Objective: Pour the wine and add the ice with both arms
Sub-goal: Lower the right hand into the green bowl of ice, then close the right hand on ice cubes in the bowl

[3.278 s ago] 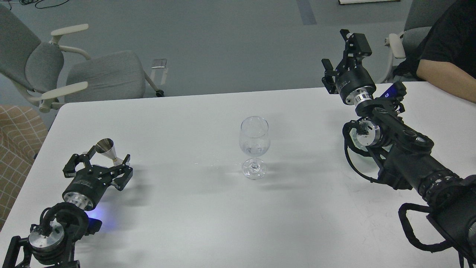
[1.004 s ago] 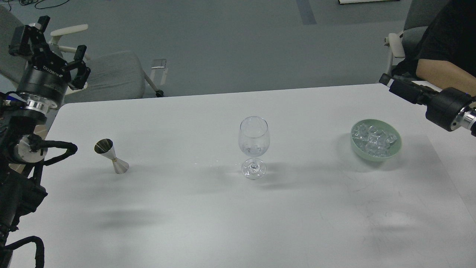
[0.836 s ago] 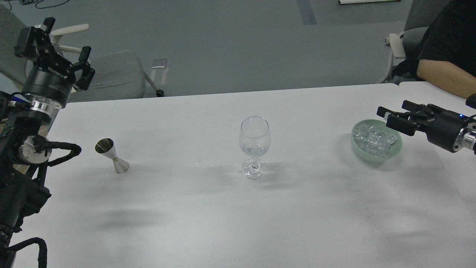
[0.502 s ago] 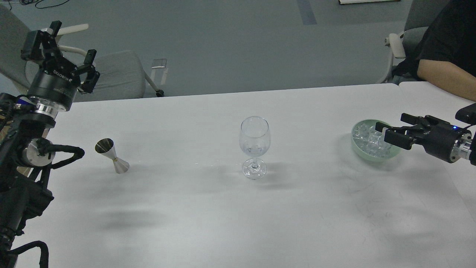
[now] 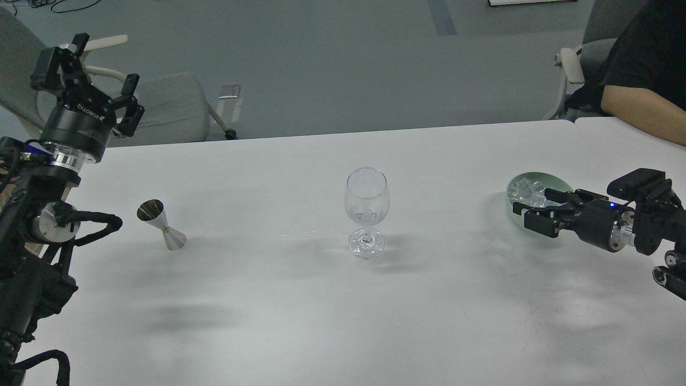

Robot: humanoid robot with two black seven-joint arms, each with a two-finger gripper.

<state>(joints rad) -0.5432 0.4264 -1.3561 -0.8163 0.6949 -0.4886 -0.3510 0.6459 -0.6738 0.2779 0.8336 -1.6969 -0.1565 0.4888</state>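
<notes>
My left gripper (image 5: 86,72) is raised at 10 o'clock, fingers spread, empty; small silver double-cone metal jigger (image 5: 161,225) stands upright at 9 o'clock, wide mouth up. Clear stemmed wine glass (image 5: 366,209) stands upright at centre. At 3 o'clock my right gripper (image 5: 536,210), fingers parted and empty, covers the pale green bowl (image 5: 513,185) of clear ice cubes (image 5: 528,188); ice-picking step, next dip and pinch one cube.

Even overhead light, soft diffuse shadows on table (image 5: 278,300), sharp focus, slight cool tint.
</notes>
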